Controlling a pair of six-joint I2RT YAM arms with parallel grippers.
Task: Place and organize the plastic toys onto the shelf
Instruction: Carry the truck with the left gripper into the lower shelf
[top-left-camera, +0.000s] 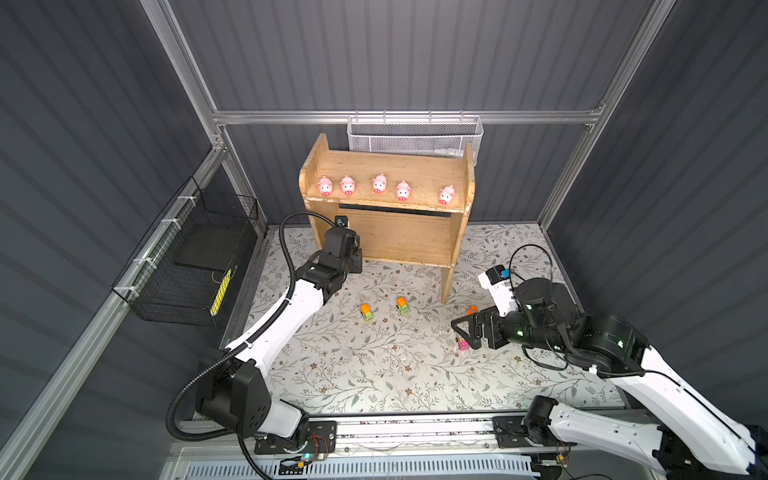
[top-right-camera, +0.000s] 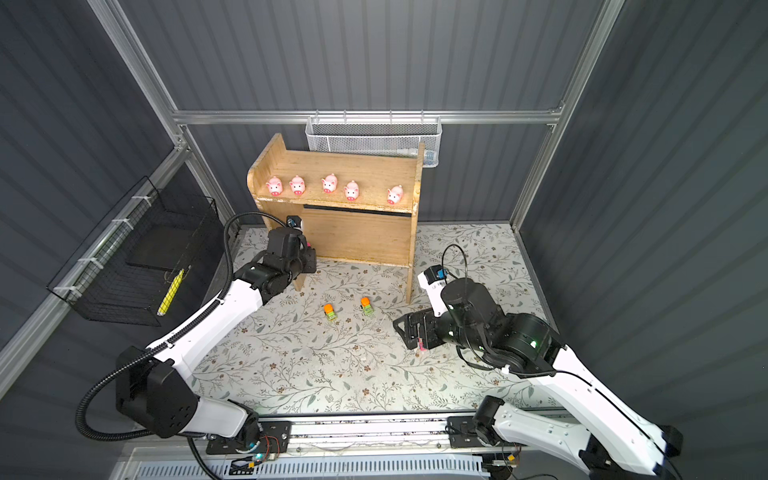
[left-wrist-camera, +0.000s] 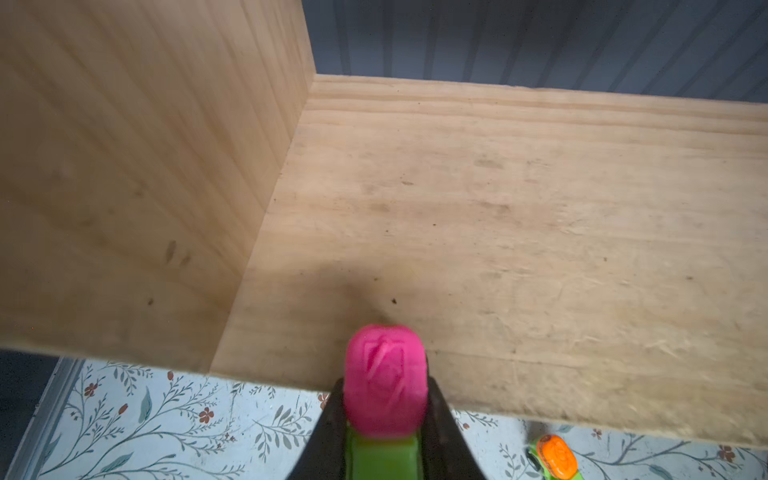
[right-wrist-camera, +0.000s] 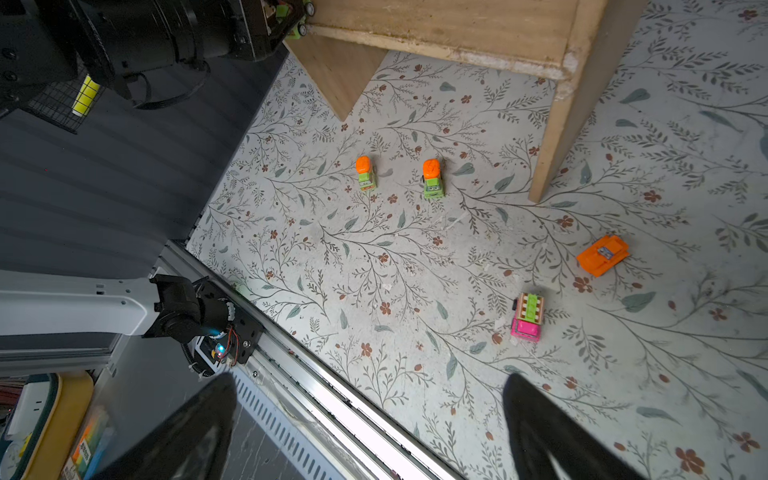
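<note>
done: five round pink plastic pigs (top-left-camera: 379, 183) on light wooden shelf (top-left-camera: 399, 237) top | your left hand (left-wrist-camera: 385, 388) pinches pink-and-green toy car (left-wrist-camera: 385, 365) at lower tier edge | right hand (right-wrist-camera: 370, 380) wide open, empty | todo: four cars (right-wrist-camera: 432, 178) on counter (right-wrist-camera: 415, 291)

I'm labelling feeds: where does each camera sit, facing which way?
Top views: high in front, looking down on shelf and mat; left arm and right arm show.
Left wrist: on left arm, facing the shelf's lower tier; left gripper shut on toy car.
Right wrist: on right arm, looking down at mat; open right gripper shows.
All share the shelf.
</note>
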